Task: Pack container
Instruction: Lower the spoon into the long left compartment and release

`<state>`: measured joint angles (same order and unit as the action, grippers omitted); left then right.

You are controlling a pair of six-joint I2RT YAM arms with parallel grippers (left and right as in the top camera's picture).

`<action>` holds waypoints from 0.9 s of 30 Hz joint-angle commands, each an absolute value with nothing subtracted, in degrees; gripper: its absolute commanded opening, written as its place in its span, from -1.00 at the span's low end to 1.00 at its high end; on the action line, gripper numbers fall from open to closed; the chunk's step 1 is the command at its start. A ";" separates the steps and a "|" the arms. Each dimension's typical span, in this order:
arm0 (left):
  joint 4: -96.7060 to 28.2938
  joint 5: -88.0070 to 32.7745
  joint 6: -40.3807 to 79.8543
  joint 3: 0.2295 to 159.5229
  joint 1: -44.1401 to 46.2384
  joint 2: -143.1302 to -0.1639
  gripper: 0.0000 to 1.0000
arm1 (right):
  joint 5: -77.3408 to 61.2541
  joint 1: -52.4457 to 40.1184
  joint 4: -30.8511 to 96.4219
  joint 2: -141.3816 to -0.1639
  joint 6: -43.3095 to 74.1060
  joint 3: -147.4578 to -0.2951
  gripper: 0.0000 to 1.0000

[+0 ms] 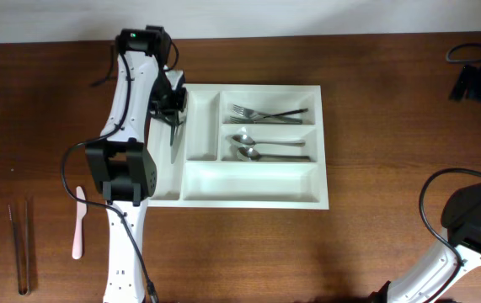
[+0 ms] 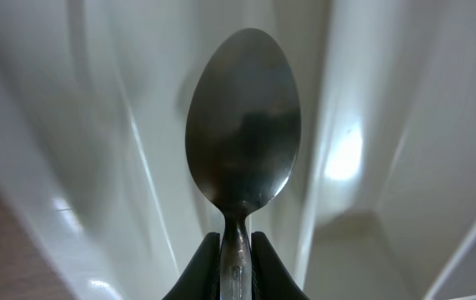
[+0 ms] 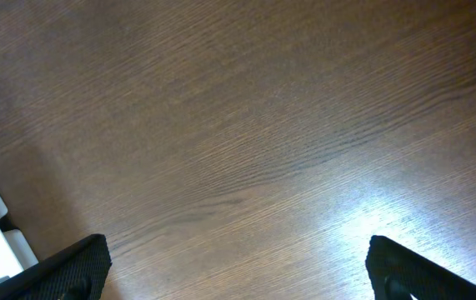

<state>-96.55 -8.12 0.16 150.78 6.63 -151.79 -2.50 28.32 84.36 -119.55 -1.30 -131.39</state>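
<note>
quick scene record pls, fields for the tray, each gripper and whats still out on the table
left gripper: shut on held spoon, bowl facing the wrist camera, above the tray's outer narrow slot
right gripper: open, holding nothing, above the table
tray: white, five compartments
top long compartment: forks
middle long compartment: packed spoons
bottom long compartment: empty
still out, left of the tray: metal tongs, pink-and-white utensil

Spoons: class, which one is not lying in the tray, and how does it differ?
The spoon held by its handle in the left gripper; the other two spoons lie in the tray's middle long compartment.
</note>
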 commanded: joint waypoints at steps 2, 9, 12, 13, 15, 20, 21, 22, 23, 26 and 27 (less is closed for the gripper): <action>-96.73 -7.70 1.32 148.33 6.46 -149.56 -0.83 | -2.59 28.53 84.33 -119.37 -0.78 -131.35 0.97; -96.71 -7.64 1.30 148.24 6.22 -149.56 -0.63 | -2.59 28.53 84.36 -119.37 -0.78 -131.35 0.97; -96.27 -6.92 1.30 148.24 5.96 -149.56 -0.53 | -2.59 28.53 84.33 -119.37 -0.78 -131.35 0.97; -96.09 -6.35 1.30 148.24 5.93 -149.56 -0.48 | -2.59 28.53 84.33 -119.37 -0.78 -131.35 0.97; -95.81 -5.21 1.30 148.24 5.82 -149.56 -0.46 | -2.59 28.51 84.33 -119.37 -0.78 -131.35 0.97; -93.54 -4.47 -0.12 148.49 5.56 -149.32 -0.43 | -2.59 28.53 84.33 -119.37 -0.78 -131.35 0.97; -93.23 -4.47 -0.71 148.86 5.41 -149.10 -0.42 | -2.59 28.53 84.33 -119.37 -0.78 -131.35 0.97; -93.08 -4.43 -0.91 149.40 5.21 -148.92 -0.35 | -2.59 28.53 84.33 -119.37 -0.78 -131.35 0.97; -93.08 -4.34 -0.91 150.23 4.91 -148.57 -0.33 | -2.59 28.51 84.33 -119.37 -0.78 -131.35 0.97; -93.78 -4.25 -0.89 153.82 3.57 -147.06 -0.18 | -2.59 28.53 84.33 -119.37 -0.78 -131.35 0.97; -94.37 -4.23 -0.89 155.30 3.09 -146.39 -0.11 | -2.59 28.53 84.33 -119.37 -0.78 -131.35 0.97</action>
